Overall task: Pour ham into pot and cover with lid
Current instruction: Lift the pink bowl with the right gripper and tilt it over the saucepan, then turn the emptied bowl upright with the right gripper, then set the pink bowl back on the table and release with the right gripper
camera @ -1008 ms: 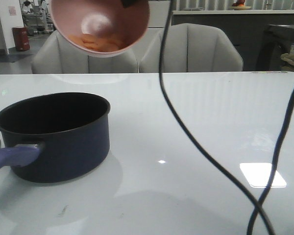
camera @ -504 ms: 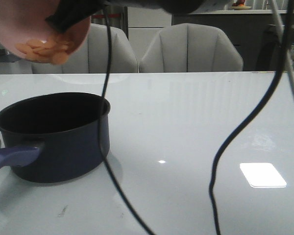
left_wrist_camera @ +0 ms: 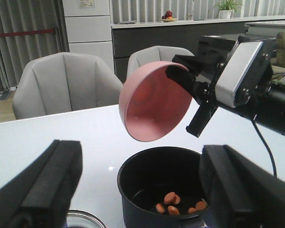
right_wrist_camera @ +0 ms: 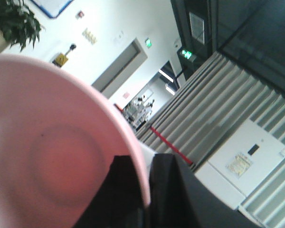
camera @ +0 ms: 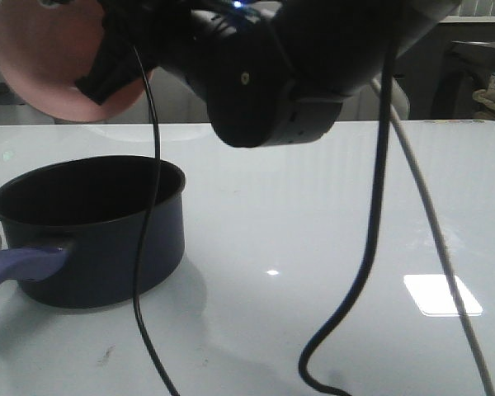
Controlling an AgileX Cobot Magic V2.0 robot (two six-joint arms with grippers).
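The right gripper pinches the rim of the pink bowl, tipped empty above the pot. The ham lies inside (pouring looks done). The left gripper hangs open; the lid waits beside the pot, not yet on.

Ham now in pot; bowl emptied

Likely office or showroom lobby: grey padded chairs, dark counter, green exit sign, curtains.
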